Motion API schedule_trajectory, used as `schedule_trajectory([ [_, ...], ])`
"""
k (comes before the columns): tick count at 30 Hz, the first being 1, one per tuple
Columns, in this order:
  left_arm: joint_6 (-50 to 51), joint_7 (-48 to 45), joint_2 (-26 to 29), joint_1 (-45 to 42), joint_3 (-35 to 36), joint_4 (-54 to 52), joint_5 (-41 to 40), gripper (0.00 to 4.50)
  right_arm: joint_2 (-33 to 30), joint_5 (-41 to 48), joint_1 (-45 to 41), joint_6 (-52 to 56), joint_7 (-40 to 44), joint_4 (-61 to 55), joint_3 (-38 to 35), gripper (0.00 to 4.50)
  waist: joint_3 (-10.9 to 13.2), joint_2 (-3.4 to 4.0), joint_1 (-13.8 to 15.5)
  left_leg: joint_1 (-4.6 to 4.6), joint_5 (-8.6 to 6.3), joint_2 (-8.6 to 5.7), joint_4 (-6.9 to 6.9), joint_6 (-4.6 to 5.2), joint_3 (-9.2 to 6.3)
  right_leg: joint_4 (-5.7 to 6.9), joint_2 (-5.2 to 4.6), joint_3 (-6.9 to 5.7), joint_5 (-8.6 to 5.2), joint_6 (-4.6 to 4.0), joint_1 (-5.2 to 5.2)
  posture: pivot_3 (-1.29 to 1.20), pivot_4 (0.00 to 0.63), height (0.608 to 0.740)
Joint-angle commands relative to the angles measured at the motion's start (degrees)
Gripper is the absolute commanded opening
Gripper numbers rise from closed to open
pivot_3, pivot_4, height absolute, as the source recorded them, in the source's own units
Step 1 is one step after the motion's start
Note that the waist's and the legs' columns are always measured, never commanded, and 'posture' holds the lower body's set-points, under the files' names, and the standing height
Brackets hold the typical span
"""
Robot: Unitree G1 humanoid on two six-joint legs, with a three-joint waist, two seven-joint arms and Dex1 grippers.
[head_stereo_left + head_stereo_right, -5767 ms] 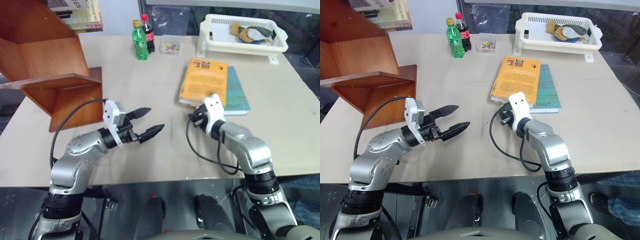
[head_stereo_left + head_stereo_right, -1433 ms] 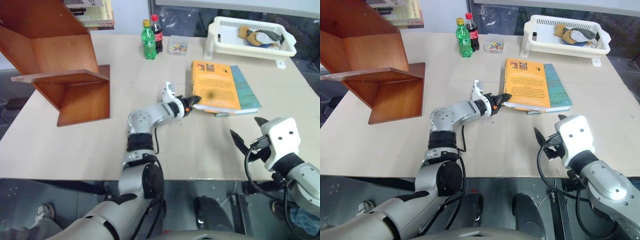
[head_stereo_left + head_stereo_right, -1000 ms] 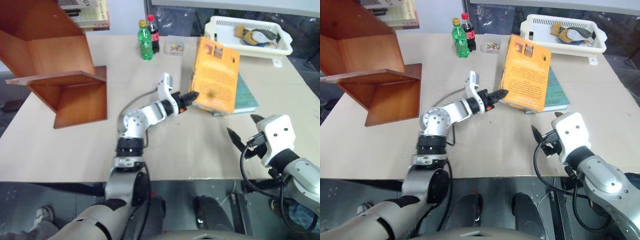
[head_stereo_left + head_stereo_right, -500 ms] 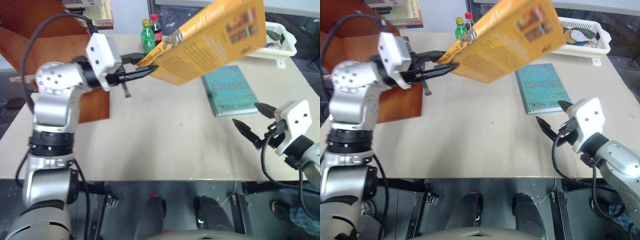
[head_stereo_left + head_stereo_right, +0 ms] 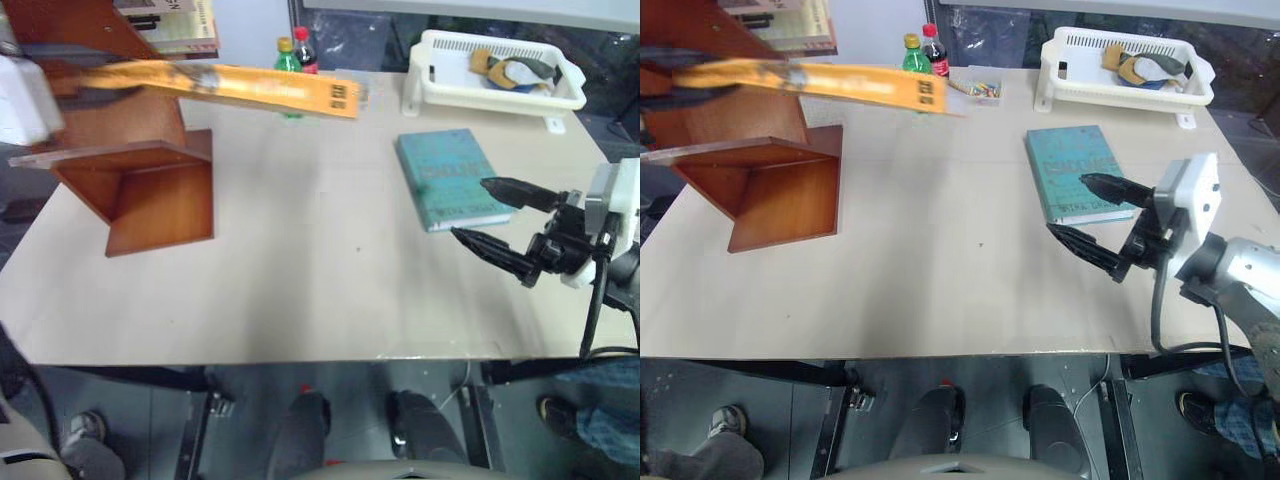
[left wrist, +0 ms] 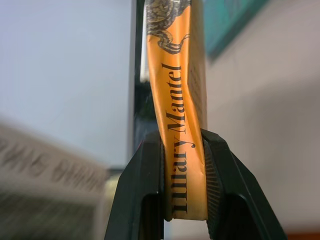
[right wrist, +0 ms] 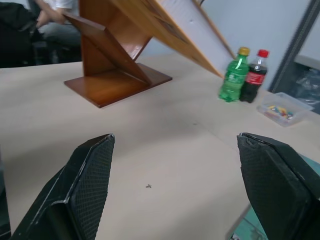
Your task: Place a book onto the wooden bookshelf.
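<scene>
One thick orange-yellow book (image 5: 230, 85) with dark spine lettering, held flat in the air beside the wooden bookshelf (image 5: 130, 170) – left tool (image 6: 182, 175) clamped on its spine, right tool (image 5: 495, 215) spread wide and empty above the beige table (image 5: 300, 270), teal book (image 5: 450, 180) lying flat nearby.

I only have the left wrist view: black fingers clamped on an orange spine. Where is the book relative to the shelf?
Observer: The book is in the air, roughly flat, with one end reaching across the upper part of the wooden bookshelf. It is not resting on a board yet.
Operator: Is the right gripper near it?
Observer: No. The right gripper is open, above the table beside the teal book, well away from the orange one.
Operator: Anything already on the shelf?
Observer: Pale books with black lettering lie at its top, behind the held book.
Operator: What's under the book's free end?
Observer: Bare table, with two bottles just behind it.
</scene>
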Motion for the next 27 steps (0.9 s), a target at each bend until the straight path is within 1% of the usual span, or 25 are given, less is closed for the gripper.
schedule_trajectory([
  [1, -3.9, -0.4, 5.1, -2.6, 1.5, 7.2, 1.2, 0.53, 1.1, -1.8, -2.3, -2.0, 1.9, 1.1, 1.9, 4.01, 0.0, 0.02, 0.0, 0.01, 0.00, 0.00, -0.01, 0.00, -0.01, 0.03, 0.00, -0.01, 0.00, 0.02, -0.01, 0.00, 0.150, 0.740],
  [6, -7.3, -1.4, 9.8, -2.3, 1.7, 16.0, 2.1, 0.53, 2.3, -3.5, -3.1, -2.9, 3.4, 2.3, 3.1, 4.01, 0.0, 0.01, 0.2, -0.04, 0.00, 0.03, -0.01, 0.00, -0.04, 0.06, 0.02, -0.06, -0.03, 0.08, -0.06, 0.00, 0.150, 0.740],
  [10, -10.8, 0.0, 12.4, 0.5, 1.6, 23.8, 4.3, 0.53, 3.2, -5.1, -3.5, -4.0, 4.7, 3.2, 4.0, 4.01, 0.0, 0.00, 0.1, -0.04, 0.00, 0.03, 0.00, 0.00, 0.02, 0.06, -0.01, -0.03, -0.05, 0.13, -0.07, 0.00, 0.150, 0.740],
  [16, -12.3, 5.3, 10.7, 4.2, -0.5, 32.3, 9.3, 0.53, 3.9, -5.4, -5.4, -3.7, 4.9, 2.6, 4.3, 4.01, 0.0, -0.01, 0.0, 0.01, 0.00, 0.10, 0.01, 0.00, 0.04, 0.17, 0.03, -0.05, -0.08, 0.20, -0.10, 0.00, 0.150, 0.740],
  [19, -11.6, 9.4, 9.9, 4.5, -2.0, 34.4, 12.2, 0.53, 3.9, -4.4, -6.4, -2.9, 4.5, 1.6, 4.4, 4.01, 0.0, -0.01, -0.9, 0.06, 0.00, 0.14, 0.01, 0.00, 0.16, 0.21, 0.04, 0.02, -0.06, 0.24, -0.11, 0.00, 0.150, 0.740],
  [21, -11.4, 11.6, 9.5, 4.0, -2.8, 35.0, 13.8, 1.54, 4.1, -3.2, -7.0, -2.3, 4.2, 0.9, 4.4, 4.01, 0.0, 0.02, -1.1, 0.07, 0.00, 0.14, 0.01, 0.00, 0.18, 0.27, 0.04, 0.03, -0.03, 0.28, -0.14, 0.00, 0.150, 0.740],
  [23, -10.9, 12.9, 8.7, 3.1, -3.5, 35.4, 15.1, 2.32, 4.3, -1.9, -7.9, -1.6, 4.0, -0.3, 4.9, 4.01, 0.0, 0.01, -1.1, 0.05, 0.00, 0.14, 0.00, 0.00, 0.15, 0.34, 0.06, 0.02, -0.04, 0.27, -0.19, 0.00, 0.150, 0.740],
  [24, -10.9, 13.6, 8.6, 2.8, -3.7, 35.5, 15.6, 2.90, 4.5, -1.2, -8.3, -1.3, 3.8, -0.7, 5.0, 4.01, 0.0, 0.01, -1.1, 0.05, 0.00, 0.15, 0.01, 0.00, 0.14, 0.35, 0.06, 0.01, -0.04, 0.27, -0.19, 0.00, 0.150, 0.740],
  [25, -10.9, 14.0, 8.5, 2.6, -3.8, 35.6, 15.9, 3.01, 4.7, -0.6, -8.7, -1.1, 3.7, -0.9, 5.1, 4.01, 0.0, 0.00, -1.1, 0.04, 0.00, 0.15, 0.01, 0.00, 0.15, 0.34, 0.06, 0.01, -0.03, 0.28, -0.19, 0.00, 0.150, 0.740],
  [26, -11.0, 14.3, 8.6, 2.5, -3.8, 35.6, 16.0, 3.60, 4.8, -0.1, -9.0, -1.0, 3.7, -1.1, 5.1, 4.01, 0.0, -0.05, -1.1, 0.03, 0.00, 0.14, 0.01, 0.00, 0.15, 0.34, 0.05, 0.01, -0.02, 0.26, -0.19, 0.00, 0.150, 0.740],
  [27, -11.1, 14.5, 8.6, 2.5, -3.7, 35.7, 16.2, 4.03, 4.9, 0.3, -9.3, -0.9, 3.7, -1.2, 5.2, 4.01, 0.0, -0.05, -1.1, 0.02, 0.00, 0.14, 0.02, 0.00, 0.15, 0.33, 0.04, 0.01, 0.02, 0.20, -0.19, 0.00, 0.150, 0.740],
])
